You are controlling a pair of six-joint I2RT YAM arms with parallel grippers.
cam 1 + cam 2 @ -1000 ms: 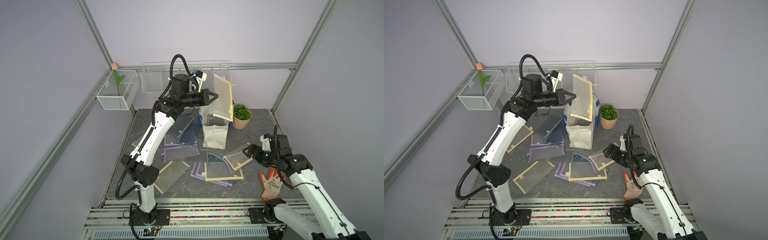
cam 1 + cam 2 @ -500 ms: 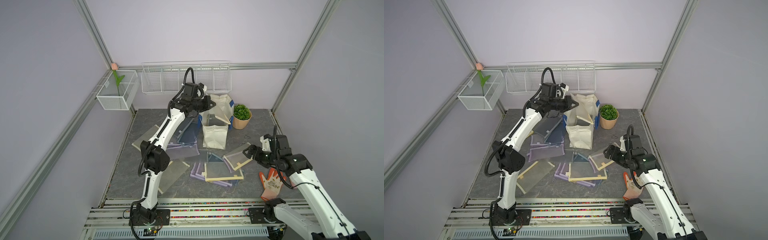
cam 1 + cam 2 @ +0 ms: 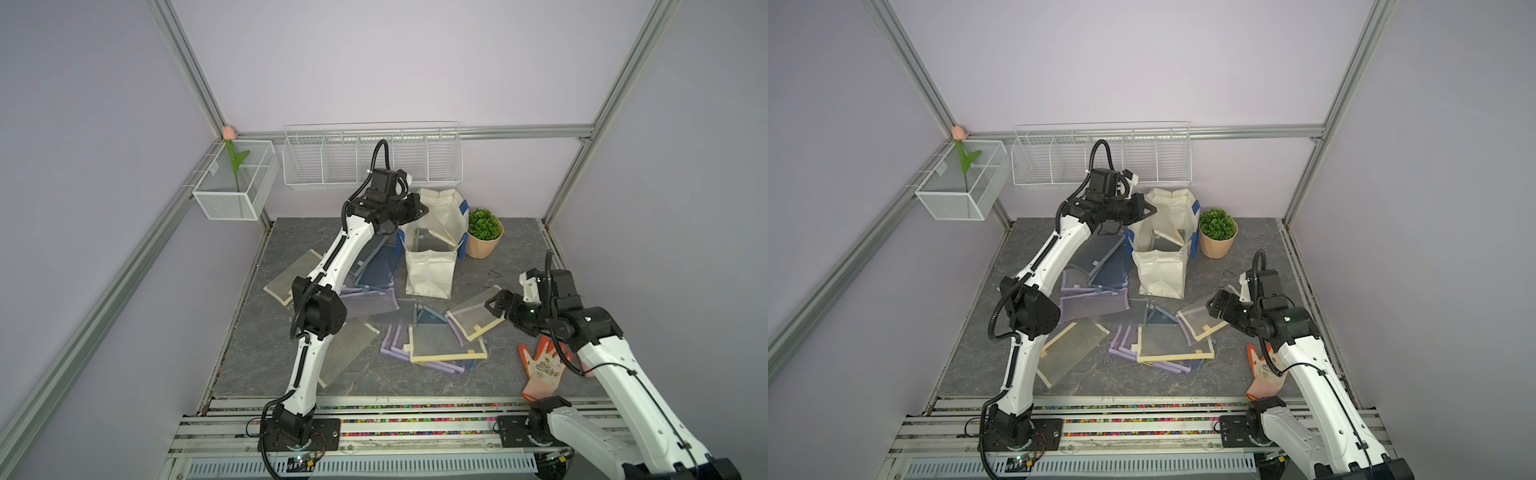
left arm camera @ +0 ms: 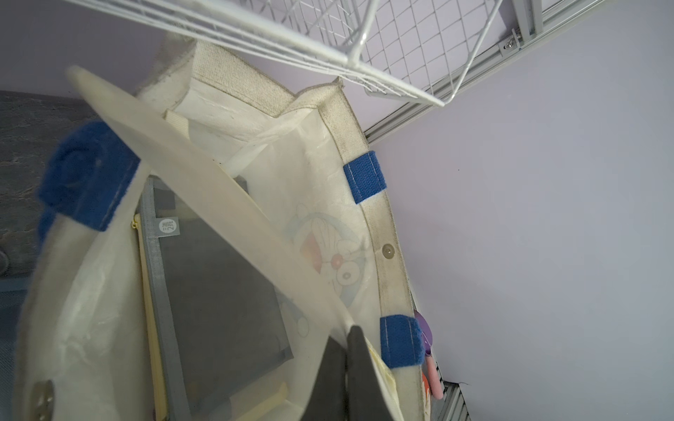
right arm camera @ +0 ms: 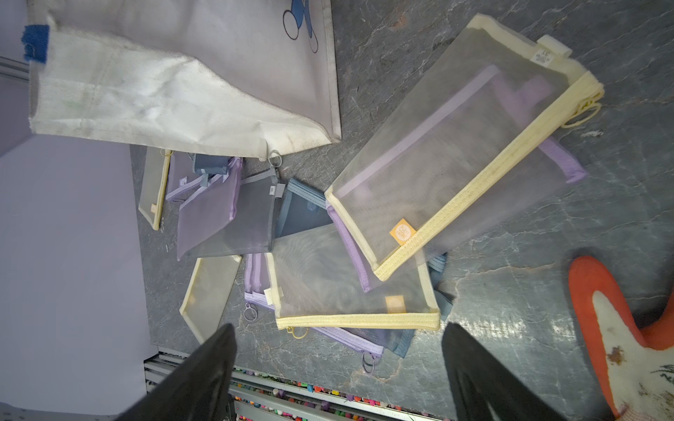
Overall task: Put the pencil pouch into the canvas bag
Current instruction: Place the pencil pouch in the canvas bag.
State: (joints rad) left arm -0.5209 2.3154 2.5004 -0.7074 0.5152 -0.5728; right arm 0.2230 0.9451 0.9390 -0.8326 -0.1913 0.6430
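You have left gripper (image 4: 346,339) pinched shut on edge of pencil pouch (image 4: 204,171). Pouch long axis runs away from tips, across open mouth of canvas bag (image 4: 350,120) beneath. Right gripper (image 3: 494,305) wide, empty, well apart.

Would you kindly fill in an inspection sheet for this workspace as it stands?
Surface: grey marbled mat, partly covered by pouches.
Job's things: canvas bag upright, mouth open; pencil pouch with cream trim slanting into it; a grey pouch already inside.
Clutter: loose mesh pouches overlapping in front of and beside the bag; potted plant beside the bag; orange glove near the right arm.
Grippers: left gripper shut on the pencil pouch above the bag; right gripper open over the loose pouches, holding nothing.
Cables: black hose looped above the left wrist; no snag seen.
Surroundings: wire basket and mesh box with tulip on the walls.
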